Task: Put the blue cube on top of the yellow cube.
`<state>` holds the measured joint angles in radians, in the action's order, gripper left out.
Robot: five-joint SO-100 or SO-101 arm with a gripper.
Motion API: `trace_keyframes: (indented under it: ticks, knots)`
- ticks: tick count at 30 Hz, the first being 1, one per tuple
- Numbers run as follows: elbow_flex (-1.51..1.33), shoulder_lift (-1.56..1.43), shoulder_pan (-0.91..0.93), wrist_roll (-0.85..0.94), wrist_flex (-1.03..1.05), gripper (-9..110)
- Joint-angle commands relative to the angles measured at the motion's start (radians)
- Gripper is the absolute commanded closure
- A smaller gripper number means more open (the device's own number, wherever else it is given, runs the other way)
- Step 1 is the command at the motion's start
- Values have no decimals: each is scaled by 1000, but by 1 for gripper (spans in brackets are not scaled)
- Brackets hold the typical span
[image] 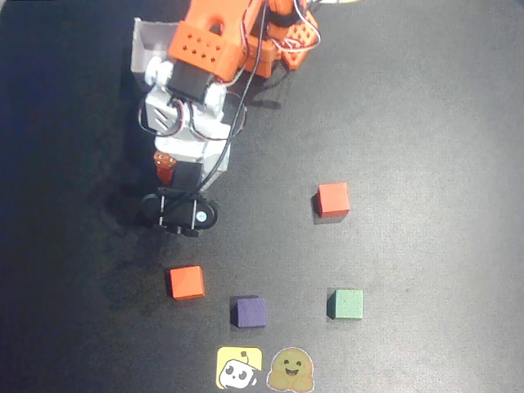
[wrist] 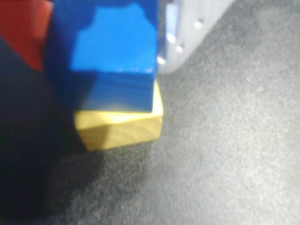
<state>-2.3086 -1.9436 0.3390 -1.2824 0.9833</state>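
Note:
In the wrist view the blue cube (wrist: 117, 51) sits on top of the yellow cube (wrist: 122, 129), their faces roughly in line. My gripper (wrist: 105, 42) is shut on the blue cube, with the red finger (wrist: 23, 33) on its left side and the white finger (wrist: 180, 28) on its right. In the overhead view the gripper (image: 168, 173) points down at the left middle of the mat. Both cubes are hidden under it and the black wrist camera (image: 178, 211).
On the black mat (image: 426, 123) lie a red-orange cube (image: 186, 282) just below the gripper, another (image: 332, 199) at the right, a purple cube (image: 250, 311) and a green cube (image: 346, 304). Two stickers (image: 239, 368) lie at the bottom edge.

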Motion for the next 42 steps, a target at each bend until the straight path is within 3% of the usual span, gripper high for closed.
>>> trace_keyframes:
  ticks: [1, 31, 36, 42]
  knots:
    - [12, -23, -5, -9, -12, 84]
    - [25, -330, -41, 25, 101, 85]
    - [-18, -460, -110, 28, 98, 101]
    - [-86, -554, -232, -83, 75, 101]
